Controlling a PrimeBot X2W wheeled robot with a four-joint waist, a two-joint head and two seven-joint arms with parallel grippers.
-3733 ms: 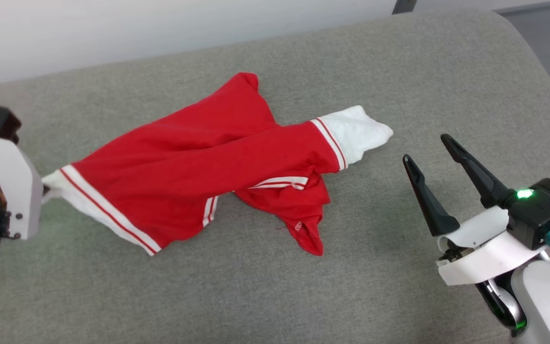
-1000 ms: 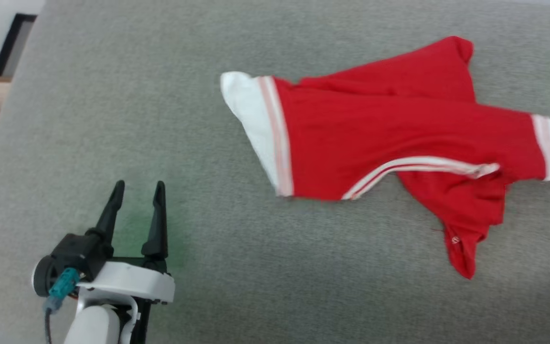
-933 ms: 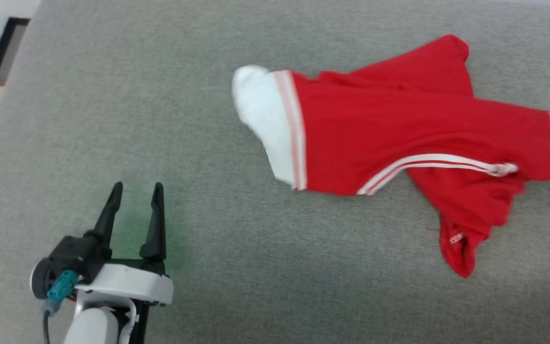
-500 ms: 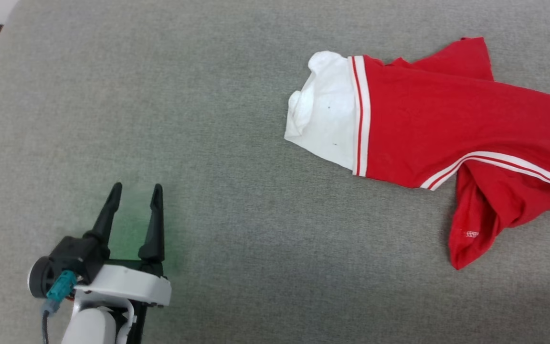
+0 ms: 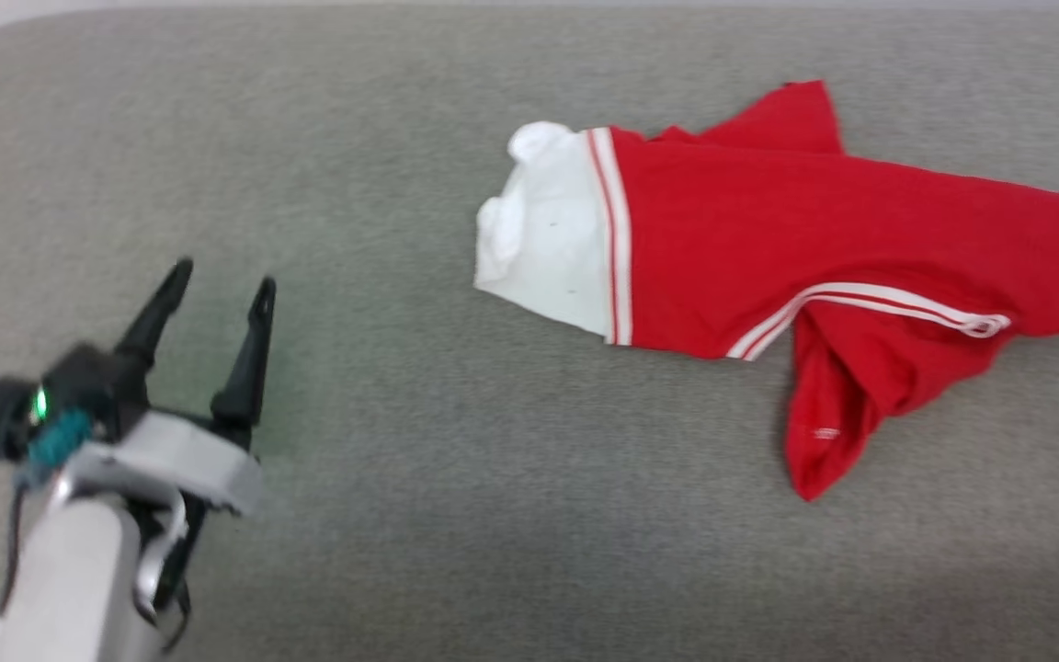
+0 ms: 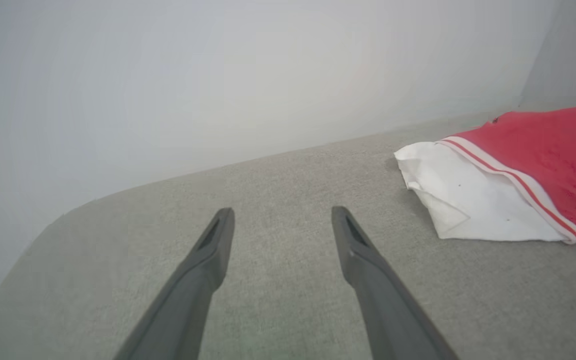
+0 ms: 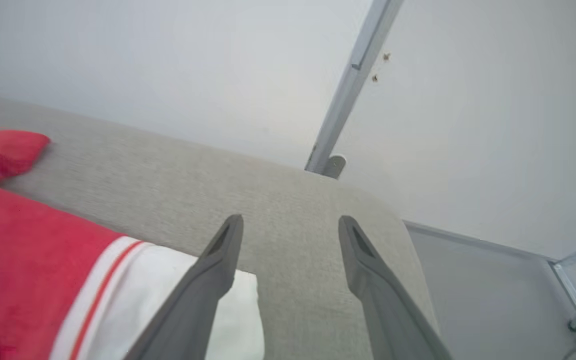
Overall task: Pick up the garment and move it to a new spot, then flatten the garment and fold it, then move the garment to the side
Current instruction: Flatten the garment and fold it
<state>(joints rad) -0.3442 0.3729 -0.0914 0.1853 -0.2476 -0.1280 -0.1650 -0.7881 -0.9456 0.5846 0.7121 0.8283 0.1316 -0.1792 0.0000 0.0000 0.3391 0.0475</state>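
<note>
The garment, bright red with white cuff panels and thin stripes, lies crumpled on the grey cushion, reaching from the middle to the right edge of the head view. Its left white cuff shows to the right of my left gripper, which stands open and empty over bare cushion, well left of the cloth. My right gripper is open with nothing between its fingers. It hovers well above the other white cuff, whose edge lies under its left finger.
The grey cushion has a rounded far corner on the right, with floor beyond it. A pale wall runs along the back edge. A grey metal bar leans on the wall.
The head camera has swung, so the garment sits elsewhere in view. My left gripper has risen and shifted left. The garment's left cuff now lies rumpled and still.
</note>
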